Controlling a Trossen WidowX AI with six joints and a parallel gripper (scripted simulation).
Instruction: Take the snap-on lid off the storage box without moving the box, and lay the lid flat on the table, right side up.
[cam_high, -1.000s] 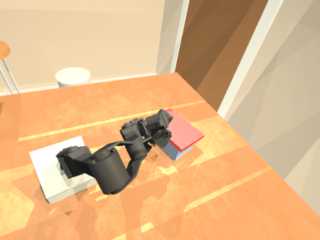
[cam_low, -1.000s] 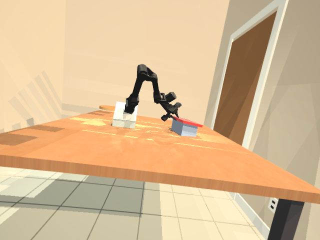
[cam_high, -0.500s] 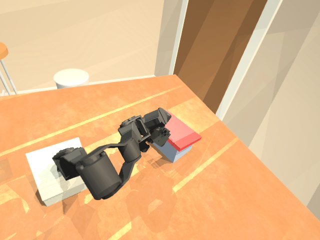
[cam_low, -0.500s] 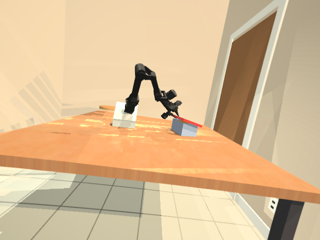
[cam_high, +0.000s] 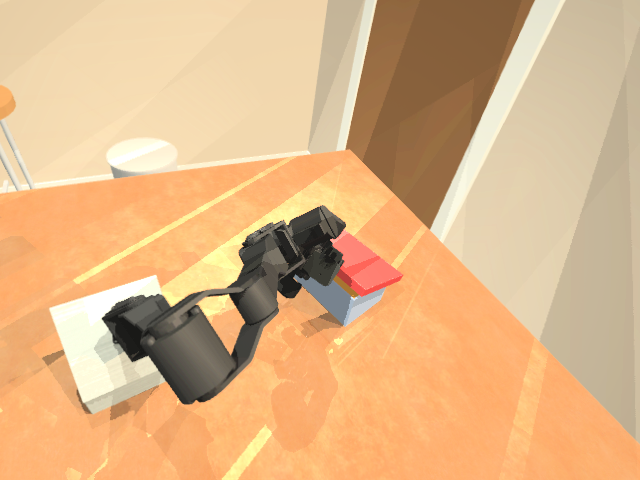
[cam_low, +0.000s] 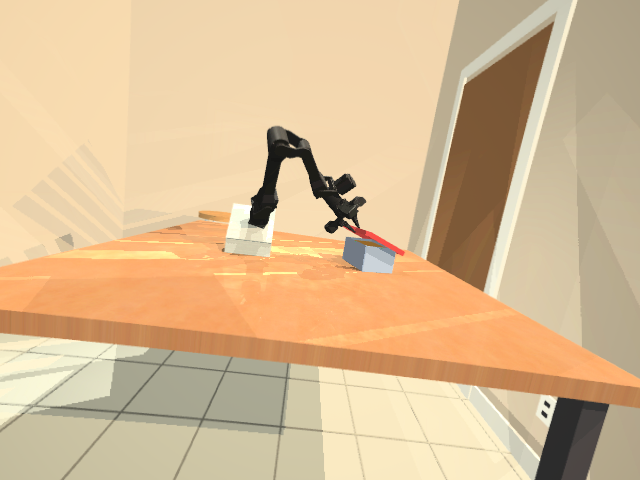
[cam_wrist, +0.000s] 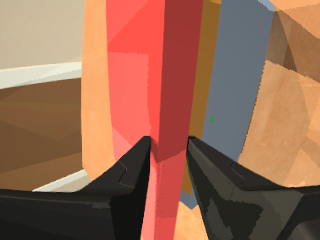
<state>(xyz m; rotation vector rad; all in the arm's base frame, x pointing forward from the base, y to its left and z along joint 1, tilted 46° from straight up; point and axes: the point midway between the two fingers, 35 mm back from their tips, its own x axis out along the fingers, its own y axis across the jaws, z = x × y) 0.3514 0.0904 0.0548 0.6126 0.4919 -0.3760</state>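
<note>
The red lid (cam_high: 373, 266) (cam_low: 383, 243) (cam_wrist: 132, 95) is tilted over the storage box. Its edge at the gripper is raised, and it slopes down toward the far side, where it overhangs the box. The blue-grey storage box (cam_high: 330, 298) (cam_low: 377, 264) (cam_wrist: 234, 75) stands upright on the table. An ochre strip (cam_high: 346, 285) (cam_low: 370, 243) (cam_wrist: 201, 70) shows between the lid and the box wall. My gripper (cam_low: 355, 228) (cam_wrist: 168, 142) is shut on the lid's raised edge, with one finger on each side. In the top view the fingertips are hidden.
The arm's pale base block (cam_high: 77, 330) (cam_low: 240, 228) stands on the wooden table (cam_high: 439, 403) (cam_low: 258, 304), left of the box. The table's right edge runs beyond the box. A white cylinder (cam_high: 142, 155) and a brown door (cam_high: 413, 93) (cam_low: 496, 149) are beyond the table.
</note>
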